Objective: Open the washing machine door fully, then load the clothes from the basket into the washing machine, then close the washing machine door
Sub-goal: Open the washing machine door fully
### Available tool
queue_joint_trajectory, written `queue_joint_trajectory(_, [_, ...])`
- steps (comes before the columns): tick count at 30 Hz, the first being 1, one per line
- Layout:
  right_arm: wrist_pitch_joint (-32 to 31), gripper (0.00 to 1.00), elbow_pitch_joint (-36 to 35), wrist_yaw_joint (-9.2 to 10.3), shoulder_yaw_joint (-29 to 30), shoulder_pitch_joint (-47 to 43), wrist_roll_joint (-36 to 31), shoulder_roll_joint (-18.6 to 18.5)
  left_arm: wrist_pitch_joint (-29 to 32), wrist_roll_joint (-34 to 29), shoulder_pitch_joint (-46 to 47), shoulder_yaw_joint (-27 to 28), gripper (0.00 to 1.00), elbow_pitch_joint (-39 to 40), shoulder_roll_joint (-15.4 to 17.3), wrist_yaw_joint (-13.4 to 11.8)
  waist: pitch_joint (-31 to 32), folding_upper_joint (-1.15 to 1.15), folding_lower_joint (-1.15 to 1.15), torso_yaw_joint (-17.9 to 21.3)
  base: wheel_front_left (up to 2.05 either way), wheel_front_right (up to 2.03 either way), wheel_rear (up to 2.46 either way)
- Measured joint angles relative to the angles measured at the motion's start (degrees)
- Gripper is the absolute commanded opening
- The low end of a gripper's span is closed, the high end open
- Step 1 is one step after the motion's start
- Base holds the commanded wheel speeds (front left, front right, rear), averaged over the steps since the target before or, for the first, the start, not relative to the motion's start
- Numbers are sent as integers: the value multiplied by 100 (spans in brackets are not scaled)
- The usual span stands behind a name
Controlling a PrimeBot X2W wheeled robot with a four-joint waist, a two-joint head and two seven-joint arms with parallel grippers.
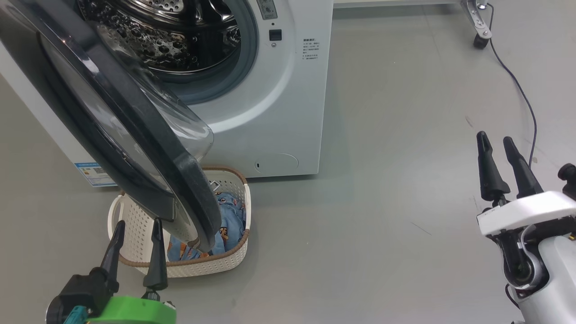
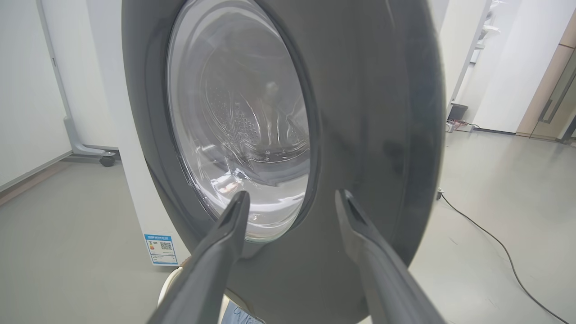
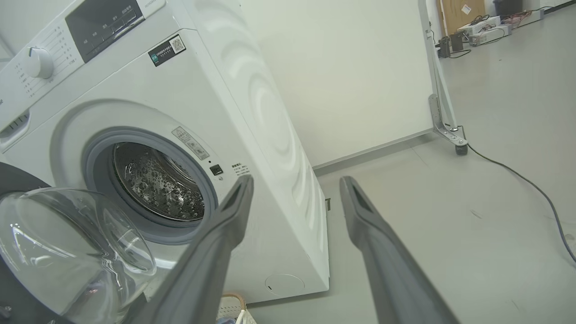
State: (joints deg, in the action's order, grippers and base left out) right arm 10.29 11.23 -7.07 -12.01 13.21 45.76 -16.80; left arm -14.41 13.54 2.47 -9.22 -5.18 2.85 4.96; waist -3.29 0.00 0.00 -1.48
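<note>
The washing machine (image 1: 270, 99) stands at the upper left with its steel drum (image 1: 171, 31) exposed. The washing machine door (image 1: 135, 135), black-rimmed with a bulging glass bowl, hangs swung partway out over the basket (image 1: 202, 265). Light blue printed clothes (image 1: 229, 220) lie in the basket, partly hidden by the door. My left gripper (image 1: 137, 231) is open at the lower left, just in front of the door's outer face (image 2: 360, 112), holding nothing. Far to the right, my right gripper (image 1: 495, 148) is open and empty above the floor. The door's glass bowl (image 3: 67, 252) and the drum (image 3: 157, 184) also appear in the right wrist view.
A dark cable (image 1: 522, 94) runs across the grey floor at the right, near a wheeled stand leg (image 1: 479, 27). A blue label (image 1: 94, 173) sits low on the machine's left side. Open floor (image 1: 382, 202) spreads between the machine and my right gripper.
</note>
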Motion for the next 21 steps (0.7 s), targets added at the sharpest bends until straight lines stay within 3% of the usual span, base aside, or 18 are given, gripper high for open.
queue_joint_trajectory(4, [372,100,129,0,-26,-227,-296,-64,0,0,-46,48,100,0,-2,34,20,0,0,20,0,0,0])
queue_joint_trajectory(12, [410,100,152,8,-73,-569,-1084,-243,0,0,-130,113,100,12,-16,43,50,0,0,79,0,0,0])
queue_joint_trajectory(21, [410,100,-69,274,-15,-854,-1846,-259,0,-25,-165,145,100,18,-29,45,58,0,0,117,0,0,0])
